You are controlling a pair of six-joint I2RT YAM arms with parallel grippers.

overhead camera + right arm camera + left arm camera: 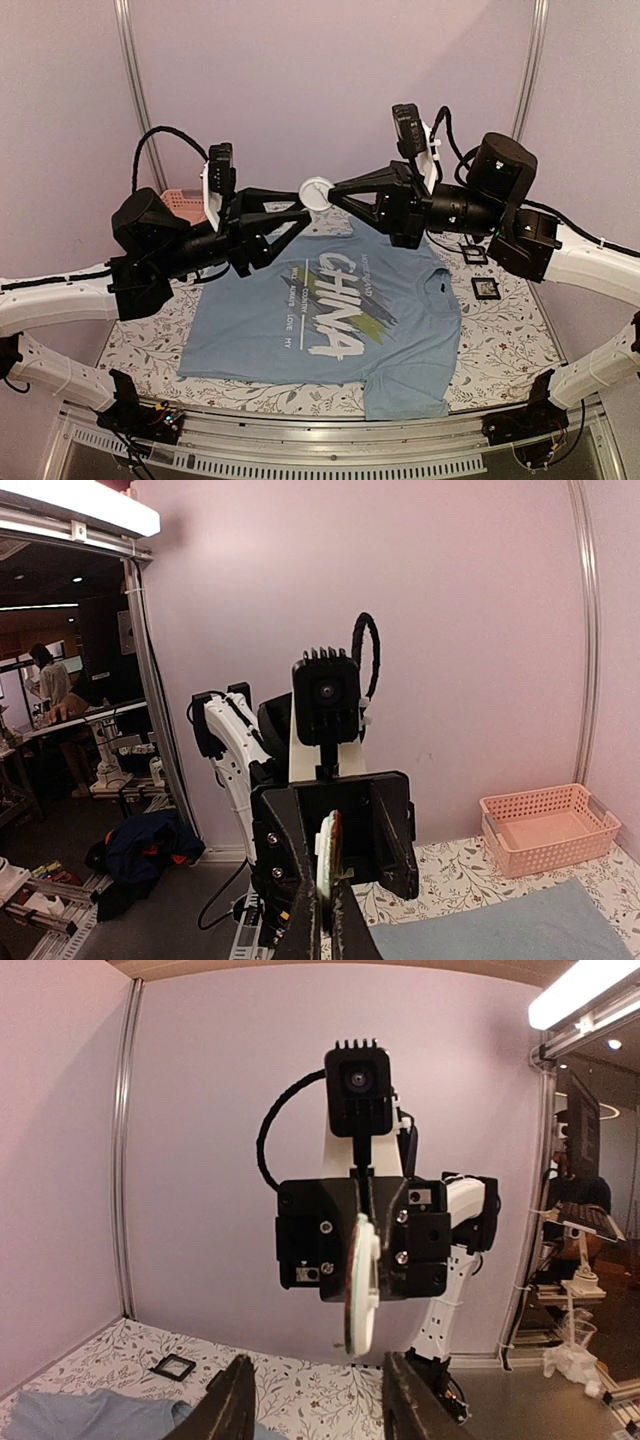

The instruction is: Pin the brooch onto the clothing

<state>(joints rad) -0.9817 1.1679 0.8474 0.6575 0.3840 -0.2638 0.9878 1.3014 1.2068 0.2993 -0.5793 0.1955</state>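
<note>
My right gripper (323, 900) pinches the brooch (316, 192) above the T-shirt (400, 300); left gripper (318, 1365) is closing; frames (486, 289) by right edge; basket (183, 201) at far-left corner.

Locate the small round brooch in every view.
Top external: small round white-faced brooch, upper centre, held by the right end effector.
Left wrist: centre, edge-on, in that end effector.
Right wrist: lower centre, edge-on, between its fingers.
Shared landmark: light blue "CHINA"-print T-shirt, below the brooch in each view.

Light blue T-shirt (400, 300), white "CHINA" print over grey and yellow-green strokes; table (505, 350) white with a fine floral pattern; pink basket (548, 825); black square frames (486, 289).
</note>
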